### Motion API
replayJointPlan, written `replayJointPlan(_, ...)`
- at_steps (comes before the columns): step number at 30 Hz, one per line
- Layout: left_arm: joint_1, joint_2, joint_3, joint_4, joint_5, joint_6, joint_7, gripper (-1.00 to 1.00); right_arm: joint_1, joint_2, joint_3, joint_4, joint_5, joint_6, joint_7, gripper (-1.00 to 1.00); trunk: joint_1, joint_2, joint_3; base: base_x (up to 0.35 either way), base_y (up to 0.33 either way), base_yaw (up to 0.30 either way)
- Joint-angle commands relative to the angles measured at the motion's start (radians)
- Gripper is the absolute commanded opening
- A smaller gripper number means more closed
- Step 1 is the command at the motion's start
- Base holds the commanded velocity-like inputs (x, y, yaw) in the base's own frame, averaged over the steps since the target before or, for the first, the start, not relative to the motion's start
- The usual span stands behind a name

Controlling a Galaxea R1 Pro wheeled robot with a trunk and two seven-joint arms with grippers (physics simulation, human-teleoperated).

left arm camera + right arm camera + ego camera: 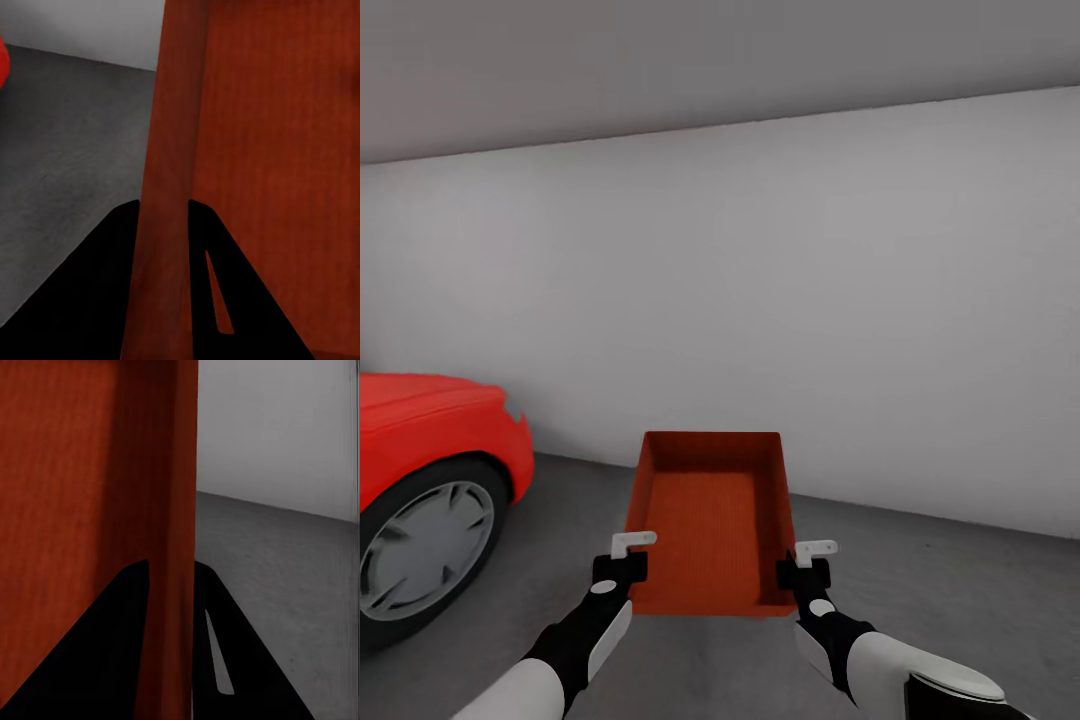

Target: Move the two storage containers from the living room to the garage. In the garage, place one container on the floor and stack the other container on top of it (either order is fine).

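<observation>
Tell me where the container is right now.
In the head view the container is held up centrally between the left gripper and right gripper, above the floor, right of the car.

At my twelve o'clock stands a plain white-grey wall (pixel 780 280); grey concrete floor (pixel 960 590) below, red car (pixel 430 450) at ten.

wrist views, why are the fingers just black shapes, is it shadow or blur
Left wrist view: fingers render as flat black silhouettes around the sharp bin wall. Right wrist view: same black fingers, the floor evenly lit. Head view: soft light, no glare.
</observation>
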Motion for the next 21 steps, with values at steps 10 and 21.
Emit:
replayJointPlan(10, -0.001, 0.002, 0.053, -0.001, 0.048, 0.004, 0.01, -1.0, -0.002, -0.001, -0.025, -0.004, 0.019, -0.005, -0.003, -1.0, 0.001, -0.001, -0.002, 0.298, 0.221, -0.285)
replayJointPlan(21, -0.002, 0.002, 0.053, -0.001, 0.048, 0.004, 0.01, -1.0, -0.001, -0.001, -0.025, -0.003, 0.019, -0.005, -0.003, -1.0, 0.001, -0.001, -0.002, 0.298, 0.222, -0.285)
